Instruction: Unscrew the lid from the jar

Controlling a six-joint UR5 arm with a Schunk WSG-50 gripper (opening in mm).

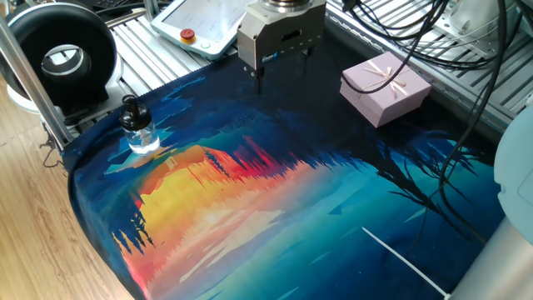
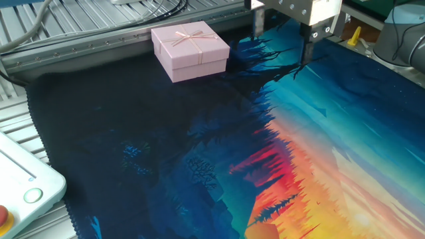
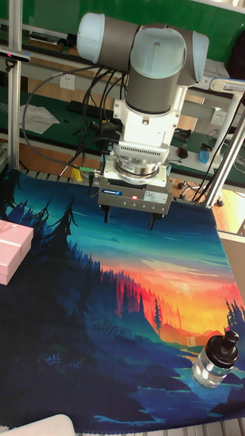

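The jar (image 1: 141, 137) is a small clear glass bottle standing upright on the painted cloth near its left edge, with the black rounded lid (image 1: 130, 107) on its neck. In the tall view the jar (image 3: 211, 368) and lid (image 3: 225, 346) stand at the lower right. My gripper (image 1: 283, 71) hangs above the dark far part of the cloth, well to the right of the jar and apart from it. Its fingers point down, open, with nothing between them. It also shows as gripper (image 2: 282, 38) and gripper (image 3: 130, 219).
A pink gift box (image 1: 385, 87) with a ribbon sits at the far right of the cloth. A large black ring-shaped device (image 1: 62, 54) stands behind the jar. A white teach pendant (image 1: 204, 25) lies behind the gripper. Black cables (image 1: 441, 50) hang over the box.
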